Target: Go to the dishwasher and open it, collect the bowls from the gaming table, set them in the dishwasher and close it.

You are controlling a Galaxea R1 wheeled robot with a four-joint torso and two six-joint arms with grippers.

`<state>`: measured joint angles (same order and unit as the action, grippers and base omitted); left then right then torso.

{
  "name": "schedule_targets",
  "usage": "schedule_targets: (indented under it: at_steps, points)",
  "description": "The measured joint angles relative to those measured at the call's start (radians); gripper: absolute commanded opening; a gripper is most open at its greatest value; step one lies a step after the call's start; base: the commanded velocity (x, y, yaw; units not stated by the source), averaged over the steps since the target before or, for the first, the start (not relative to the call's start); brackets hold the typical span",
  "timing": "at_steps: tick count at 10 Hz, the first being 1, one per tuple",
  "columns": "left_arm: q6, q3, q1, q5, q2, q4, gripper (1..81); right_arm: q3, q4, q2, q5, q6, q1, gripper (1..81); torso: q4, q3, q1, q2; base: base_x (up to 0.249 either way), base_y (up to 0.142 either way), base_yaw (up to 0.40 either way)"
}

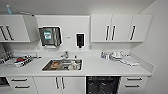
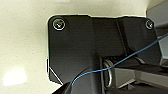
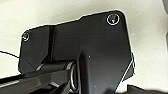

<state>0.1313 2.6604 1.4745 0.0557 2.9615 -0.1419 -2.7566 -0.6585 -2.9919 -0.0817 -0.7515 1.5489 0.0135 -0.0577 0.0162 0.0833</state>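
Dark inside already shows at the dishwasher (image 1: 102, 85), under the white counter (image 1: 100, 67), right of the sink (image 1: 62, 65). I cannot tell either gripper's state. Approaching squarely would help; wall cabinets (image 1: 120, 27) hang behind.

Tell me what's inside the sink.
The sink holds a pile of dishes: something orange on the left and pale items on the right. What lies beneath them is covered.

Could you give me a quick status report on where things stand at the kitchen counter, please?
Grippers: state cannot be told. Dishwasher, dark bay under the white counter, right of the steel sink, looks open. Nothing seen blocking it.
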Motion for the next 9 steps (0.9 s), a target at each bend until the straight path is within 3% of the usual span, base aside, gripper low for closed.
schedule_targets:
  at_steps: [7,8,9]
  points:
    - [0.001,0.000,0.006,0.003,-0.011,0.000,81.1,-0.004,0.017,-0.005,0.003,0.004,0.001,81.1,0.000,0.000,0.000,0.000,0.000,0.000,0.355]
    - [0.001,0.000,0.005,0.000,-0.012,0.000,81.1,-0.016,0.051,-0.015,0.005,0.036,0.002,81.1,0.000,0.000,0.000,0.000,0.000,0.000,0.357]
    - [0.001,0.000,0.005,0.001,-0.011,0.001,81.1,-0.028,0.114,-0.026,0.022,0.107,0.006,81.1,0.000,0.000,0.000,0.000,0.000,0.000,0.356]
